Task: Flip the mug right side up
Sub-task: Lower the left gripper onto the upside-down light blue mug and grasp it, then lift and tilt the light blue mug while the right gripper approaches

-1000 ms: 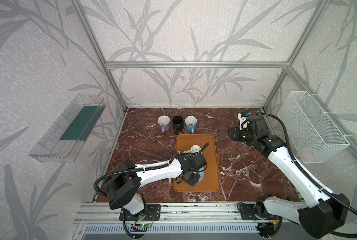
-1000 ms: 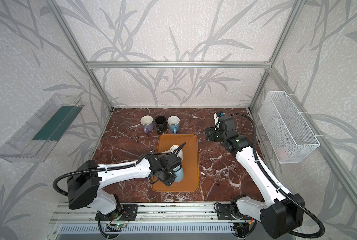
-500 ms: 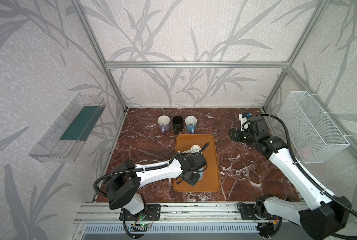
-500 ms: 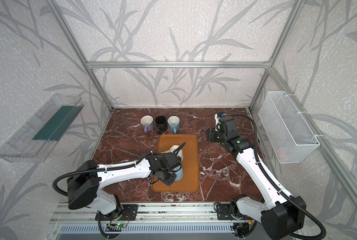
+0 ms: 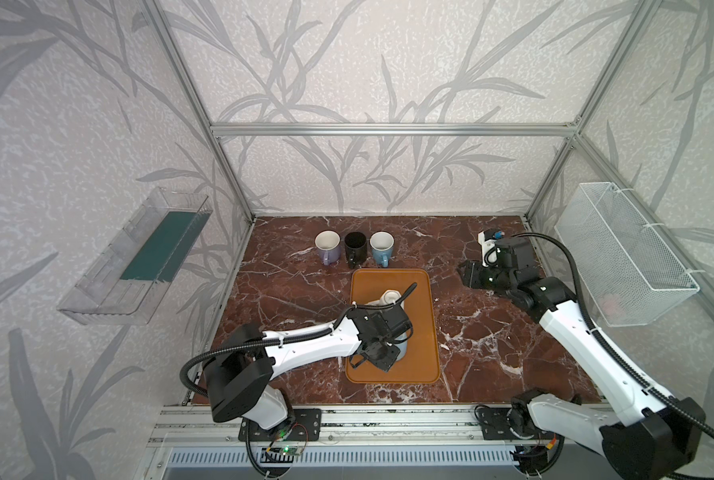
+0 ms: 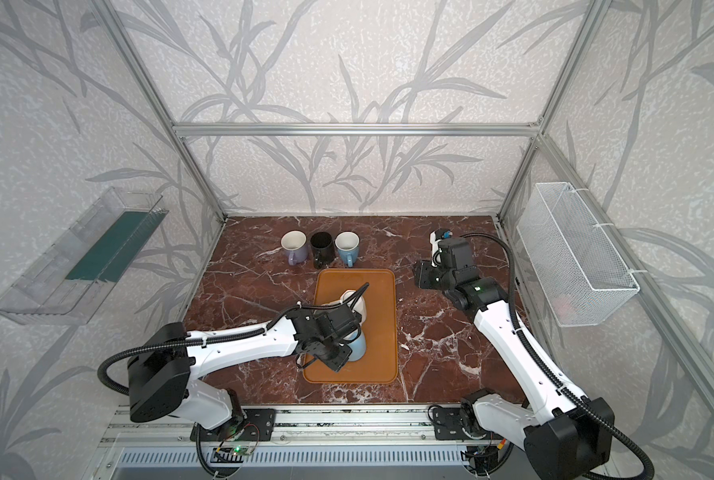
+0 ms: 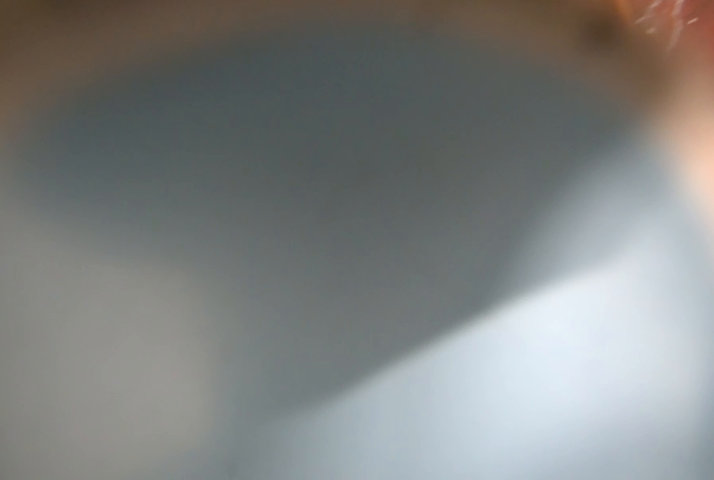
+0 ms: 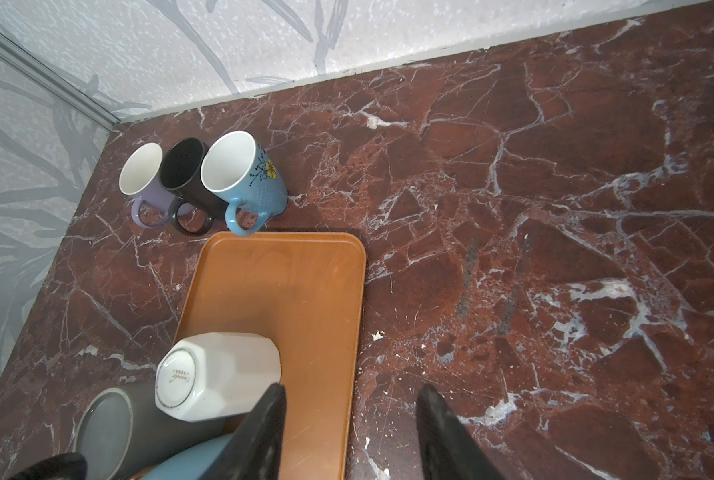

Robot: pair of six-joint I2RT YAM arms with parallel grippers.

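Hovering R claw [image 8: 352, 390] half-open; L claw [image 6: 335, 353] at blue mug [image 6: 358, 345], grip unclear.

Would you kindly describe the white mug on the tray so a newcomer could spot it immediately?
Find the orange tray in the middle of the marble table. On its far half sits the white mug, base showing. Unlike the grey mug and blue mug beside it, it is faceted.

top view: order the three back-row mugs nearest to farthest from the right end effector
1. blue mug, right end of the row, closest to the right end effector
2. black mug, middle
3. purple mug, left end
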